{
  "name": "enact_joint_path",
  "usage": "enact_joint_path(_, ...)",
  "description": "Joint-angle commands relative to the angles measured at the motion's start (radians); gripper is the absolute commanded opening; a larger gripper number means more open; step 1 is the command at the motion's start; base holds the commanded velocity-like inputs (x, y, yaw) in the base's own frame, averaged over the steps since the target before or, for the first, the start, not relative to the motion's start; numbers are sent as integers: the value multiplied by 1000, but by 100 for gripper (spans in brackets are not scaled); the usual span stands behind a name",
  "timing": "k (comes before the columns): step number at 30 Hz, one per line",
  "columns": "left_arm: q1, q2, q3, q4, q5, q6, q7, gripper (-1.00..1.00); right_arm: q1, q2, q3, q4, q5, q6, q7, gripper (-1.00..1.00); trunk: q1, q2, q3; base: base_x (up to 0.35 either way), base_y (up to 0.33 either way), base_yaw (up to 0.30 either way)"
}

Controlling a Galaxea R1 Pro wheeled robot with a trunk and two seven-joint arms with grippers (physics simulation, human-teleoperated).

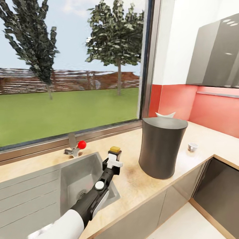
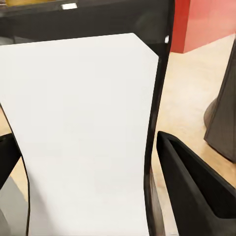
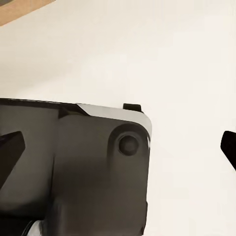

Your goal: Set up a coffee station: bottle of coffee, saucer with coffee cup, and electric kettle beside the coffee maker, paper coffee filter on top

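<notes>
The left gripper (image 1: 114,161) is clamped on the bottle of coffee (image 1: 115,153), its fingers on either side of the dark body below the yellow cap. The bottle stands upright, long axis vertical, cap up, over the kitchen countertop (image 1: 139,186) just beside the right rim of the sink (image 1: 76,186); whether its base touches the worktop cannot be told. In the left wrist view the bottle's pale label (image 2: 83,137) sits between the two dark fingers (image 2: 196,187).

To the right of the bottle, near but apart, stands one coffee maker (image 1: 162,147), an upright dark cylinder with its flat top up. One paper coffee filter (image 1: 165,115) shows as a white pointed piece at the back edge of that top. Further right on the counter is one small coffee cup (image 1: 193,146), upright; a saucer under it cannot be made out. Behind the sink stands a tap (image 1: 72,146) with a red knob (image 1: 81,144), below the window.

In the right wrist view, two dark fingertips (image 3: 10,147) stand well apart at the edges, jaws open, over a pale floor, with a dark part of the robot between.
</notes>
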Motion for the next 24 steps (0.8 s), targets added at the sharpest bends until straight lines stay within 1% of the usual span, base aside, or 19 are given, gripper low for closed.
enact_joint_path(1,2,0,-4,2,7,-5,4,-100,0,0,-3,1,10,-3,-1,100,0,-1,0,3,-29,-33)
enact_joint_path(4,4,0,-4,3,6,-5,5,-100,0,0,-5,4,10,-3,0,100,0,-1,0,1,-180,-205)
enact_joint_path(7,8,0,-4,3,4,-6,5,-100,0,-6,-4,7,11,-3,1,100,0,-1,0,0,-62,-282)
enact_joint_path(9,9,0,-5,10,3,-31,5,-100,0,-12,-4,8,12,-3,2,100,0,-1,0,0,-12,-272)
enact_joint_path(11,9,0,-7,22,-12,-67,4,-100,0,-16,-3,8,13,-3,3,100,0,-1,0,0,-4,-137)
enact_joint_path(14,10,1,-3,19,-50,-88,6,-100,0,-17,0,8,13,-3,4,100,0,-1,0,0,-1,-40)
enact_joint_path(17,10,3,0,19,-59,-96,8,-100,0,-18,2,8,15,-3,13,100,0,-1,0,0,0,-6)
enact_joint_path(20,11,3,3,27,-57,-111,8,-100,0,-38,0,8,16,0,106,100,0,-1,0,0,0,-1)
enact_joint_path(21,11,3,5,29,-55,-136,8,-100,0,-52,-2,7,16,0,151,100,0,-1,0,0,0,0)
enact_joint_path(24,11,4,4,31,-55,-154,8,-100,0,-59,-4,7,16,0,174,100,0,-1,0,0,0,0)
